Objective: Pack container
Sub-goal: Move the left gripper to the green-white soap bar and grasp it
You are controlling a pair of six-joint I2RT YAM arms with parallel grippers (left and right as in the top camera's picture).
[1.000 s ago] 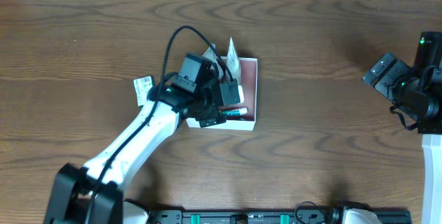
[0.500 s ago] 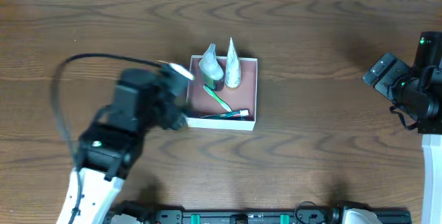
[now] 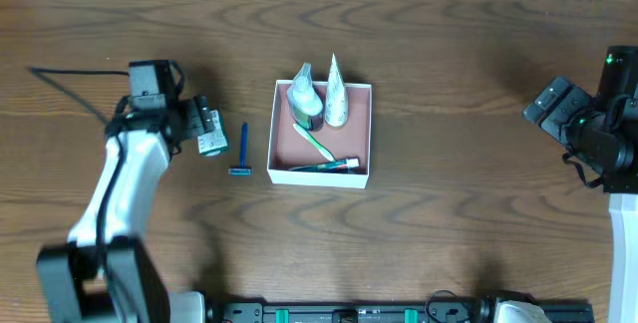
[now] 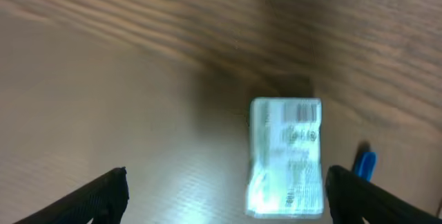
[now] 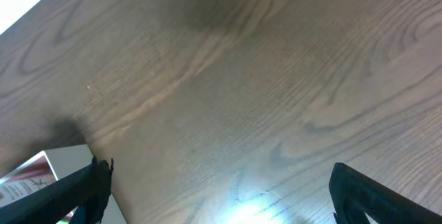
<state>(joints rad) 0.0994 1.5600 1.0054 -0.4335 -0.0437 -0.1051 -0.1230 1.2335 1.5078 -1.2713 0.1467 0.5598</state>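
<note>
On the desk (image 3: 449, 54), the container (image 3: 317, 176) held tubes (image 3: 335, 99) and a toothbrush (image 3: 317, 144); a razor (image 3: 240, 151) and a packet (image 4: 286, 158) lay outside it, with the left gripper (image 4: 228, 198) and right gripper (image 5: 221, 186) both spread empty.

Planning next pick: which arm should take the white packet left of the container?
Left. The left gripper, open, hovers beside the white packet; the right gripper sits far off, beyond the container.

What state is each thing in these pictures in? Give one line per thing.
container: open-topped, partly filled.
tubes: two, inside the container, at its far side.
toothbrush: lying inside the container.
razor: lying on the table, outside the container.
packet: flat on the table, ungripped.
left gripper: open, empty, over the packet.
right gripper: open, empty.
</note>
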